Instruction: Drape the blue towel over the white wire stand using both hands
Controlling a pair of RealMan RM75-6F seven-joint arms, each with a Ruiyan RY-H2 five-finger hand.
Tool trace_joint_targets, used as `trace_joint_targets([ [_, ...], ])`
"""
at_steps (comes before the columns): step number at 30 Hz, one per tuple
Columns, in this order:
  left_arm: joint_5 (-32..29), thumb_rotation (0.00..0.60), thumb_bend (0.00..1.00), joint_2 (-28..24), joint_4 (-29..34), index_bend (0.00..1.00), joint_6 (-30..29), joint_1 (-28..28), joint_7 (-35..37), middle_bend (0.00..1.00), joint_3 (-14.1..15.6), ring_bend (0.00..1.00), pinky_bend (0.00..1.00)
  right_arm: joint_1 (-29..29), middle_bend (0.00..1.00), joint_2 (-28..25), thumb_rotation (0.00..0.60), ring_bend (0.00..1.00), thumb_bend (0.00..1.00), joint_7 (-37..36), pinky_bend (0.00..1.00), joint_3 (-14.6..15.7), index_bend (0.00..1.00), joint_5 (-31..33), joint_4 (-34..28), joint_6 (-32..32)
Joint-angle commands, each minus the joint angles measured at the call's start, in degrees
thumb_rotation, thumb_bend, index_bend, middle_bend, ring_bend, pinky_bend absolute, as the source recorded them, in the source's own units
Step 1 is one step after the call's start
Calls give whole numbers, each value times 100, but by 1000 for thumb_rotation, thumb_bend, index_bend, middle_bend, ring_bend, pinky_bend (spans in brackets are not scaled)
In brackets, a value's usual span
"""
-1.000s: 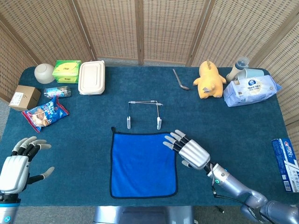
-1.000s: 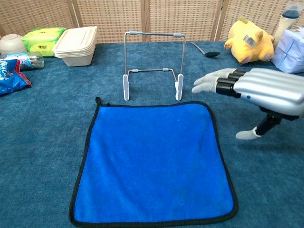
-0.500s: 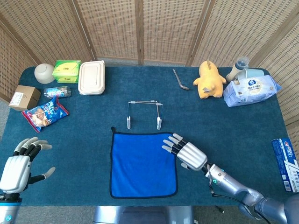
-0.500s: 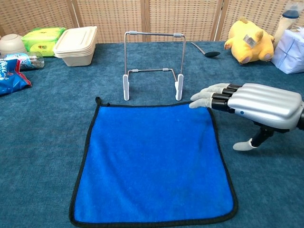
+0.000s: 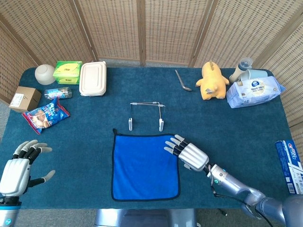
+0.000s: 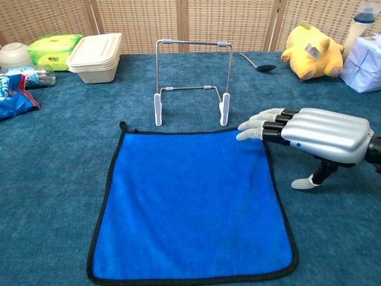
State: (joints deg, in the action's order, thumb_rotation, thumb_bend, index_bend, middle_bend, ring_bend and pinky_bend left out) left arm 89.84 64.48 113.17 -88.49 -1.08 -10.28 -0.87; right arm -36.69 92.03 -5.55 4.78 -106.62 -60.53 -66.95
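While the blue towel (image 6: 190, 199) lies flat just under the right hand's (image 6: 318, 136) spread, empty fingertips (image 6: 250, 127), it looks soft, light and limp. Pinching its far corners, right one at those fingertips, should lift it toward the white wire stand (image 6: 191, 80) just beyond; the left hand (image 5: 19, 168) waits open, well apart.

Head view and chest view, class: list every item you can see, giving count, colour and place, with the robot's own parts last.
blue towel: 1, blue, flat at near centre
white wire stand: 1, white, just behind towel
lidded container: 1, cream, far left
green pack: 1, green, far left
bowl: 1, white, far left corner
cardboard box: 1, brown, left edge
snack bag: 1, blue and red, left
spoon: 1, grey, far centre
plush toy: 1, yellow, far right
wipes pack: 1, white and blue, far right
left robot hand: silver, open, near left
right robot hand: silver, at towel's far right corner
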Motion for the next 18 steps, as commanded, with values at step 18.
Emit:
trace_joint_targets([
  [18, -124, 600, 139, 71, -153, 346, 19, -11, 117, 301, -16, 190, 118, -336, 67, 227, 600, 0, 148, 78, 0, -56, 94, 173, -33, 204],
])
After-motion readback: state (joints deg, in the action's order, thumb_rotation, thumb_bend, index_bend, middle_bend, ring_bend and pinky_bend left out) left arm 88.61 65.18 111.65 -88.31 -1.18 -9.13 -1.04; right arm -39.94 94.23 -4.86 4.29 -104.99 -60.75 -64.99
